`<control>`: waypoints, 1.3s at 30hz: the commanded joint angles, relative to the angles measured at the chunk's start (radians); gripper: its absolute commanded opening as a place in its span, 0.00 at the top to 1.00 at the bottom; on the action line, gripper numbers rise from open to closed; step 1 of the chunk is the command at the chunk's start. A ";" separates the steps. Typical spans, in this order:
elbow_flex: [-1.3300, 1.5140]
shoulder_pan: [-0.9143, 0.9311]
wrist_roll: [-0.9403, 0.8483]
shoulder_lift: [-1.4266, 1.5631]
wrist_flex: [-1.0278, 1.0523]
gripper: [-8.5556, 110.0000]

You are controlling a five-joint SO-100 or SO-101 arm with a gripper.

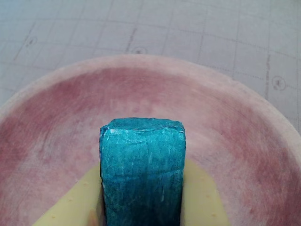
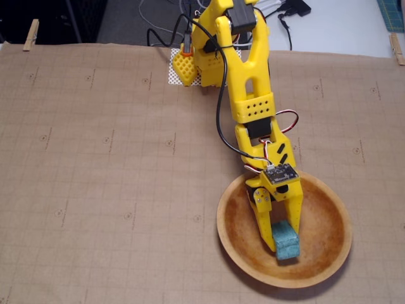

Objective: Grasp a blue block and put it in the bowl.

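Right now, wrist view: blue block (image 1: 142, 172) fills foreground, pinched upright between yellow fingers (image 1: 203, 197) of gripper (image 1: 141, 207), jaws clamped on both its sides. Behind it, reddish inner floor of bowl (image 1: 244, 141), pale rim curving beyond, then gridded mat (image 1: 188, 33). Fixed view: gripper (image 2: 283, 237) down inside bowl (image 2: 329, 209), block (image 2: 286, 240) at fingertips, low over floor, contact with wood unclear. Yellow arm (image 2: 253, 95) stretches back to base at mat's (image 2: 95, 158) far edge, black cable (image 2: 220, 107) trailing along it.
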 commanded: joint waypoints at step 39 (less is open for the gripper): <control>0.160 -0.021 -0.003 0.299 0.005 0.75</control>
